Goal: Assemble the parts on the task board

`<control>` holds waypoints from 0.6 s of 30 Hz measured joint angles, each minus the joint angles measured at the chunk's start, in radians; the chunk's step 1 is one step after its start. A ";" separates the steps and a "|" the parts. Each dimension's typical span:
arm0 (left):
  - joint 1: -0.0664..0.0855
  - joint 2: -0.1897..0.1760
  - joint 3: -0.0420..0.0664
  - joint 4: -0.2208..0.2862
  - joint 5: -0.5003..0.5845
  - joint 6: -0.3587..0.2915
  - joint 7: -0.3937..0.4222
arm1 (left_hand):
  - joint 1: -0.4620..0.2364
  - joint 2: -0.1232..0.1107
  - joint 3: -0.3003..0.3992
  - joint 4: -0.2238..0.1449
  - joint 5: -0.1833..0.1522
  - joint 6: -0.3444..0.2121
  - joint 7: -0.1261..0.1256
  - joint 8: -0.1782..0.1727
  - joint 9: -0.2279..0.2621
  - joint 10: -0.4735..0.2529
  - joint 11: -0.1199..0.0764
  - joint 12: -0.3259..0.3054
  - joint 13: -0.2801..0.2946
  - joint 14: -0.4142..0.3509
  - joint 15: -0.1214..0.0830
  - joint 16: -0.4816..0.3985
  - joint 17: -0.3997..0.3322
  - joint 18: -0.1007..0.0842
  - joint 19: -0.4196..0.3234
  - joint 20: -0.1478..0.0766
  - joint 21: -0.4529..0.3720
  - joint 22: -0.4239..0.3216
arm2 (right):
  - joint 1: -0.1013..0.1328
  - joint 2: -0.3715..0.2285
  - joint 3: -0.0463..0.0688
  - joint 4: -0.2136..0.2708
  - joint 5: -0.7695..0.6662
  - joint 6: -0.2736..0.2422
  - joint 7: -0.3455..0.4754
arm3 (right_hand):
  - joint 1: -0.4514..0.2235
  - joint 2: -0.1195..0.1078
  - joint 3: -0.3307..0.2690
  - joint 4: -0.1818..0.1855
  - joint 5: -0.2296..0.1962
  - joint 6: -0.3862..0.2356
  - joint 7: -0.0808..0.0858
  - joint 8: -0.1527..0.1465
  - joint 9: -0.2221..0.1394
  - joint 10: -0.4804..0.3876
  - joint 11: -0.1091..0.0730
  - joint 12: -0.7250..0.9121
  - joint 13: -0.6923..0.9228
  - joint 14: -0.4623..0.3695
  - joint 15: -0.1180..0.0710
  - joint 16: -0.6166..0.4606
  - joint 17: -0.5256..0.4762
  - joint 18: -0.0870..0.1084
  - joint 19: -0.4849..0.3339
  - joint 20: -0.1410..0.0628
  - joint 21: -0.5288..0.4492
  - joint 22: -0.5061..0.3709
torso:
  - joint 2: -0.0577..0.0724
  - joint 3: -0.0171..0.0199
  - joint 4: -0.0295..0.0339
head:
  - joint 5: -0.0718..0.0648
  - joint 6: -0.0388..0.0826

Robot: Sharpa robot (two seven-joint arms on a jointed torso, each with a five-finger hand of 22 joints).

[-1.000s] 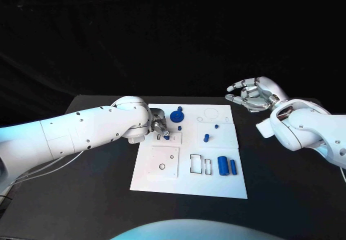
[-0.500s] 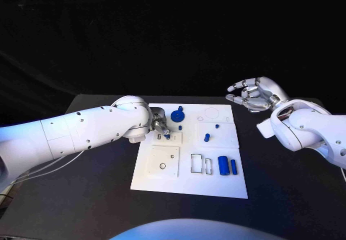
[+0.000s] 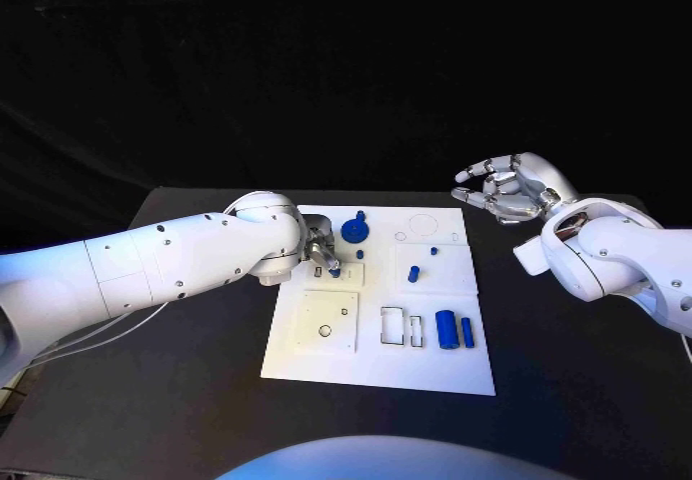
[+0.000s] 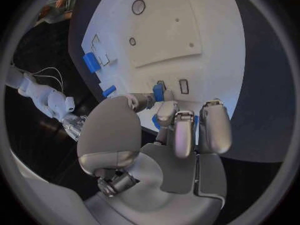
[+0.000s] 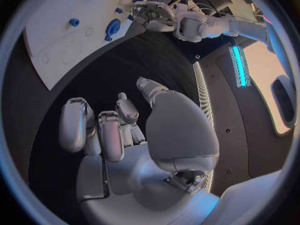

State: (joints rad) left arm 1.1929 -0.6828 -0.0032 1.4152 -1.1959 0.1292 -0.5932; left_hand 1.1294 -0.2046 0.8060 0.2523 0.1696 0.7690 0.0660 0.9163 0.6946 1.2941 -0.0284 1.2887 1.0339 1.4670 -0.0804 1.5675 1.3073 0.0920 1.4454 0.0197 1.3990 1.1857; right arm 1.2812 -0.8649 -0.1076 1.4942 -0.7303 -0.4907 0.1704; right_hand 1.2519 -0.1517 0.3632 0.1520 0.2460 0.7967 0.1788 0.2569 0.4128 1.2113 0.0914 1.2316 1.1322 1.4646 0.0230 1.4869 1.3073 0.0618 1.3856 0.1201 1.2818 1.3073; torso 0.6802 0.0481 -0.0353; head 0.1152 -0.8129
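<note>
Left hand [image 3: 320, 249] over board [image 3: 378, 370] upper left, fingers [image 4: 177, 130] pinching small blue part [image 4: 159, 91] just above the plate. Right hand [image 3: 505, 189] off board at frame upper right above tabletop [image 3: 577, 380], fingers curled, holding nothing. Two blue cylinders [image 3: 454, 330] lying lower right on board.
</note>
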 measured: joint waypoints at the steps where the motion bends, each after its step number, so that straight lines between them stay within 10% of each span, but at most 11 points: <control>1: 0.000 0.000 0.000 0.000 -0.001 0.002 0.000 | 0.000 0.000 0.000 0.000 0.000 0.000 0.000 0.000 0.000 0.000 0.000 0.000 0.000 0.000 0.000 0.000 0.000 0.000 0.000 0.000 0.000 0.000 | 0.000 0.000 0.000 0.000 0.000 0.000 0.000 | 0.000 0.000 0.000 0.000 0.000 0.000 0.000 0.000 0.000 0.000 0.000 0.000 0.000 0.000 0.000 0.000 0.000 0.000 0.000 0.000 0.000 0.000 | 0.000 0.0000 -0.0002 | 0.000 0.000; 18: -0.002 -0.001 0.001 -0.002 -0.008 0.030 -0.001 | -0.001 -0.001 0.000 0.000 0.005 0.000 0.000 -0.001 0.000 0.000 0.000 0.000 0.000 0.000 0.000 0.000 0.000 0.000 0.000 0.000 0.000 0.001 | -0.001 0.000 0.000 -0.001 0.001 0.004 -0.001 | 0.000 0.000 0.003 0.003 0.000 0.000 0.000 0.006 -0.001 0.000 0.000 0.000 -0.002 0.000 0.000 0.000 0.001 0.000 0.000 0.000 -0.004 0.001 | 0.000 0.0004 0.0000 | -0.004 -0.002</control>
State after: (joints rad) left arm 1.1909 -0.6837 -0.0024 1.4129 -1.2043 0.1594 -0.5942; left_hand 1.1288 -0.2052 0.8060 0.2522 0.1742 0.7692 0.0660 0.9152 0.6949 1.2940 -0.0283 1.2887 1.0337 1.4670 -0.0804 1.5675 1.3073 0.0920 1.4453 0.0198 1.3990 1.1870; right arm 1.2804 -0.8654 -0.1076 1.4929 -0.7298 -0.4863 0.1698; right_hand 1.2519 -0.1517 0.3660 0.1547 0.2460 0.7967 0.1788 0.2626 0.4116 1.2113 0.0914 1.2316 1.1303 1.4646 0.0231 1.4870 1.3080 0.0617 1.3856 0.1200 1.2777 1.3081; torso 0.6802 0.0485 -0.0353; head 0.1110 -0.8149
